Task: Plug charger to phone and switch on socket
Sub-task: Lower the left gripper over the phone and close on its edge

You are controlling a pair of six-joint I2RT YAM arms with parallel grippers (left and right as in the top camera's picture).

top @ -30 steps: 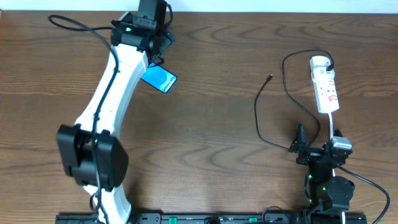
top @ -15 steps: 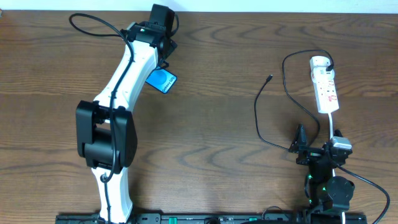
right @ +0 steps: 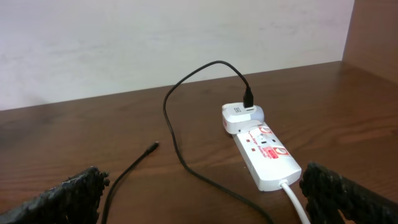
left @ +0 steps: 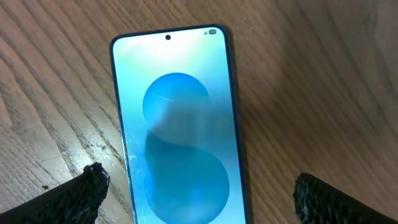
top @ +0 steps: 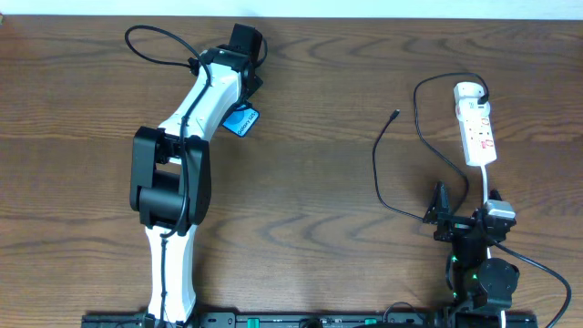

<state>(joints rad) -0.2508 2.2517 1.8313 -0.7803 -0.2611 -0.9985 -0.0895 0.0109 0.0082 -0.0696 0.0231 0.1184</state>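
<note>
Overhead, the phone [top: 242, 121] lies screen-up on the table [top: 310, 200] at the far left, half tucked under the left arm's wrist, its long axis slanted; the left wrist view shows it directly below the left gripper [left: 199, 196], running lengthwise away between the two fingertips, camera-hole end farthest off; those jaws stand wide apart and hold nothing. The charger [top: 374, 164] trails across the right side, its plug tip [top: 394, 115] lying free and well apart from the phone, its other end at the rounded head of the socket [top: 477, 128]; the right gripper [right: 208, 202], also fully spread and empty, faces both and is plainly the nearer arm to them. By my judgement the phone and tip must be brought together, since the gap between them is what matters.
</note>
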